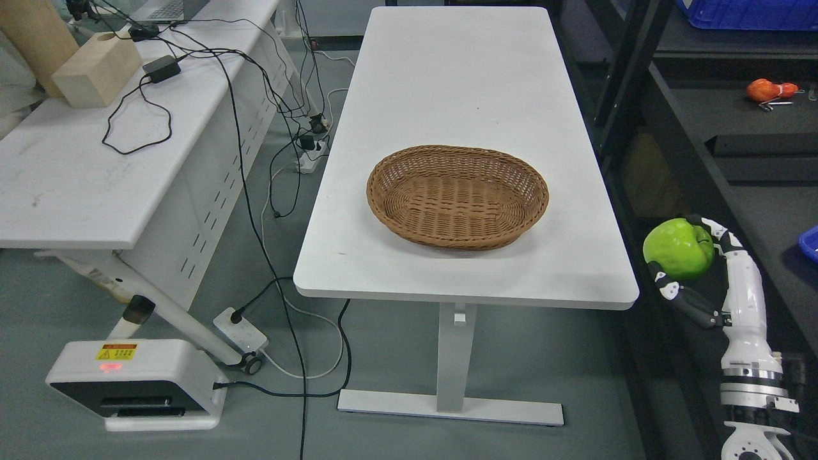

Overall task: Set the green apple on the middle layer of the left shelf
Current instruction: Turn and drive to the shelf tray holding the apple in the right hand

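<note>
A green apple (677, 249) sits in my right hand (689, 263), whose fingers are curled around it. The hand hangs in the air just off the right front corner of the white table (460, 83), beside the dark shelf unit (671, 147) on the right. A brown wicker basket (457, 195) stands on the table to the left of the apple, with nothing in it. My left arm does not show.
An orange object (770, 90) lies on a shelf layer at the upper right, with blue bins (748, 14) above it. A second white table (77, 172) with a wooden block (96, 69) and cables stands left. A power strip (239, 329) and a white base unit (134, 383) lie on the floor.
</note>
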You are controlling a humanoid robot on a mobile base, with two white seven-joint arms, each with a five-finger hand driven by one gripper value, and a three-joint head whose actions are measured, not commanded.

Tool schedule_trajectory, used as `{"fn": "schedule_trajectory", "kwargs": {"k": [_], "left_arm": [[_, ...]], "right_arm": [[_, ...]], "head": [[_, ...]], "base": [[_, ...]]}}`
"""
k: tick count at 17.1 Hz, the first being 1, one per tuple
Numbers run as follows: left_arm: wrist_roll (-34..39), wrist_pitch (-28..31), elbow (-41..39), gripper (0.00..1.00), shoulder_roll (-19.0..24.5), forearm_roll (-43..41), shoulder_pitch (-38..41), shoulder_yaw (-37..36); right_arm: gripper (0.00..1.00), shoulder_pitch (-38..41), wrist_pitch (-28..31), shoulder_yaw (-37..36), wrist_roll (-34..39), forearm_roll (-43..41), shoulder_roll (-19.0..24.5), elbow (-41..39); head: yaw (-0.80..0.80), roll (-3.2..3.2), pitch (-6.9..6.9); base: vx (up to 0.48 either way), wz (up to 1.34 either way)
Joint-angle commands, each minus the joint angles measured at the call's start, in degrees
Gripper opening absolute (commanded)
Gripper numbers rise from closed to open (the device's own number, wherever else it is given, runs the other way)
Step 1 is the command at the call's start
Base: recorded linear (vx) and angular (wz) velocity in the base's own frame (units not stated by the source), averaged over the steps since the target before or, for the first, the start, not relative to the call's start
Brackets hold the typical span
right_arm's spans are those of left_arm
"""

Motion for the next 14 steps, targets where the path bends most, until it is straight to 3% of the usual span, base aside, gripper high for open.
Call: {"fn": "schedule_trajectory", "kwargs": {"k": [1, 14], "left_arm": [[0.07, 0.02, -0.01, 1.0, 1.0, 0.0, 0.0, 0.0], [0.07, -0.07, -0.01, 1.0, 1.0, 0.0, 0.0, 0.0]], "right_arm": [[0.0, 0.91, -0.16, -0.5, -0.51, -0.02, 0.66, -0.43], [0.0, 1.88, -0.16, -0.94, -0.68, -0.02, 0.66, -0.34]], "head": [[0.0, 0.0, 0.0], [0.0, 0.0, 0.0]], "base": [[-0.385, 0.16], [-0.402, 0.15]]}}
